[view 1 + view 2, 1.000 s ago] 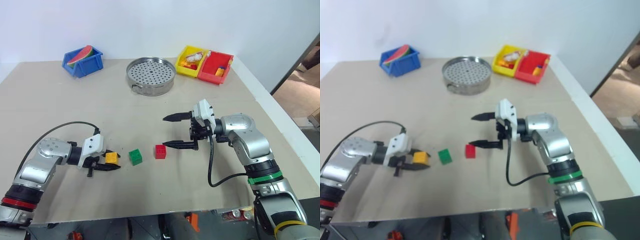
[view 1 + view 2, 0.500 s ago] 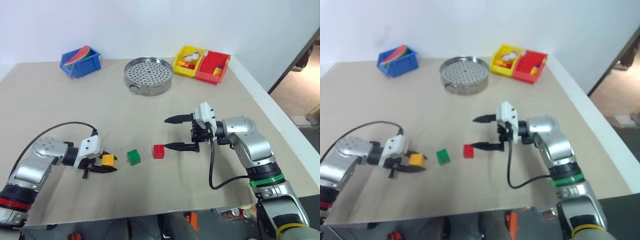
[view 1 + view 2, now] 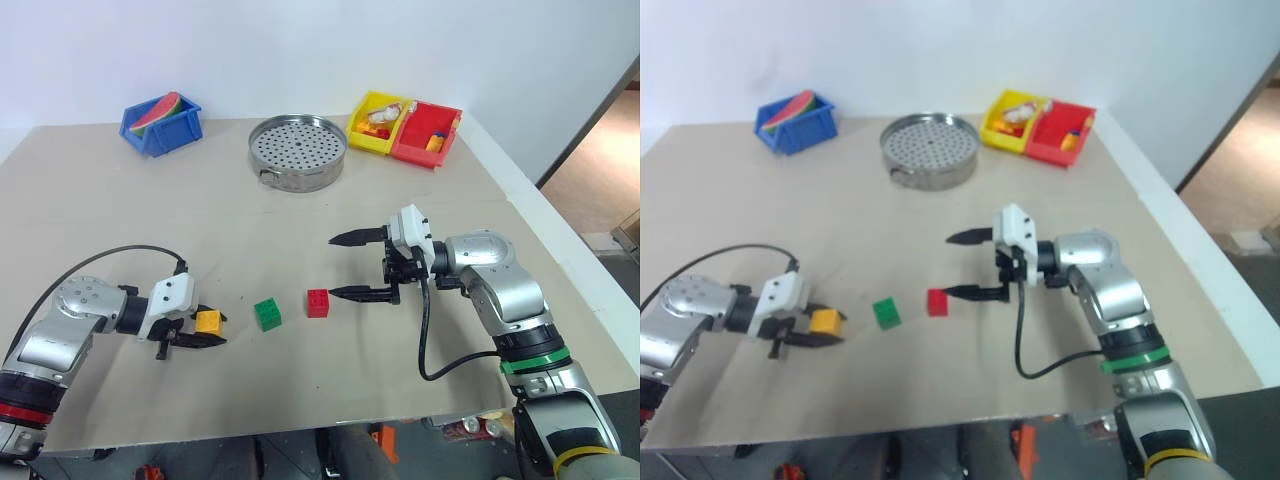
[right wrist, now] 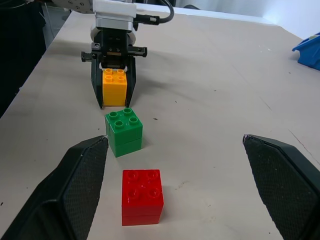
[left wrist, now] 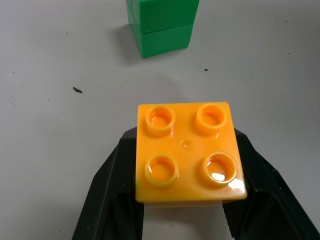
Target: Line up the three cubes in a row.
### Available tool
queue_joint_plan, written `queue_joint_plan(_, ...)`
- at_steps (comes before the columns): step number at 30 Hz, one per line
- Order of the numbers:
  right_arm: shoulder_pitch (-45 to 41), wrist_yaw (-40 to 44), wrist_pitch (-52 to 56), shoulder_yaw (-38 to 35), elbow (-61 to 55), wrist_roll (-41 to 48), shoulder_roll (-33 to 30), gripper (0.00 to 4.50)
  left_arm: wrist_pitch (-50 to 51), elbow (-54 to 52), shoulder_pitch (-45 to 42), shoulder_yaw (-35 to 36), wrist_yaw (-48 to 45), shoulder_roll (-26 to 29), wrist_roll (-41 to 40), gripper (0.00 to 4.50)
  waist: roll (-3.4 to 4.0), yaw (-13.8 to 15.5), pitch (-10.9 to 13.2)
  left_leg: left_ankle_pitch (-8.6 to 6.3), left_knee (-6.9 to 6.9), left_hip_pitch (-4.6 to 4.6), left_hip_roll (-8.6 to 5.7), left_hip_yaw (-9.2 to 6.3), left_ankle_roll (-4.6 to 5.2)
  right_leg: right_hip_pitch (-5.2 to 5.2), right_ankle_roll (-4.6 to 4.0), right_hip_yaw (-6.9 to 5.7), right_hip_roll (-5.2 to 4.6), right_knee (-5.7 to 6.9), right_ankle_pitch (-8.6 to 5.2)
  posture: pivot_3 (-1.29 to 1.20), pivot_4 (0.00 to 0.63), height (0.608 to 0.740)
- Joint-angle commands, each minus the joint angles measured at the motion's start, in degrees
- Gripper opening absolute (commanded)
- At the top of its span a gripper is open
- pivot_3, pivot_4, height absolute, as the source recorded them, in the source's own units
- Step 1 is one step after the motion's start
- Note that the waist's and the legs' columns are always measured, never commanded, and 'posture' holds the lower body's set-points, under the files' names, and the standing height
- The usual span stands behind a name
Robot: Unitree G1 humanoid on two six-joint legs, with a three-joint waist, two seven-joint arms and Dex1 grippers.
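Glossy studded orange-yellow plastic brick (image 5: 187, 157) clamped in left gripper (image 3: 192, 331); right gripper (image 3: 347, 265) spread wide; matte beige tabletop (image 3: 300, 220), white wall.

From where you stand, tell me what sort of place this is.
Probably a robot lab or test bench, not a home. A plain tabletop against a bare white wall carries sorting props: a blue bin, joined yellow and red bins, a perforated metal steamer tray and three toy cubes.

Three bricks in a row on the table (image 3: 300, 220), one (image 3: 208, 321) leftmost, one (image 3: 267, 313) in the middle, one (image 3: 318, 302) rightmost, steamer tray (image 3: 298, 151) behind, bins (image 3: 162, 122) at the back corners
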Motion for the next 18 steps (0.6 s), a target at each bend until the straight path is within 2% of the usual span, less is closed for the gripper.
queue_joint_plan(1, -0.6, 0.4, -0.7, -0.4, -0.9, 0.2, -0.1, 4.5, -1.3, 1.3, -1.3, -1.2, 0.3, 0.2, 2.8, 2.67, 0.0, 0.0, 0.0, 0.0, 0.0, 0.0, -0.01, 0.0, 0.0, 0.0, 0.0, 0.0, 0.0, 0.0, 0.0, 0.0, 0.15, 0.74)
queue_joint_plan(6, -0.2, 0.2, -0.5, -0.7, -1.3, 0.3, -0.3, 4.5, -0.8, 1.0, -2.5, -0.5, 0.9, 0.1, 2.2, 4.44, 0.01, 0.4, 0.0, 0.11, 0.02, 0.09, -0.06, -0.03, 0.14, 0.09, -0.03, -0.03, -0.06, 0.02, 0.05, 0.0, 0.15, 0.74)
queue_joint_plan(11, -0.2, 0.0, -0.4, -1.0, -1.4, 0.4, -0.4, 4.5, 1.5, -2.9, -2.0, 1.2, 1.4, 1.2, 0.4, 4.48, 0.01, 0.2, 0.0, 0.32, 0.04, 0.13, -0.07, 0.01, 0.38, 0.09, -0.16, 0.06, -0.02, 0.02, 0.2, 0.0, 0.15, 0.74)
queue_joint_plan(18, -0.5, 0.0, -0.5, -1.5, -1.1, 0.6, -0.7, 4.5, 10.8, -12.6, -2.0, 7.7, 3.9, 4.7, -5.0, 4.48, 0.01, 0.0, 0.0, 0.3, -0.06, 0.05, -0.01, 0.01, 0.37, 0.0, -0.09, 0.05, 0.05, 0.01, 0.25, 0.0, 0.15, 0.74)
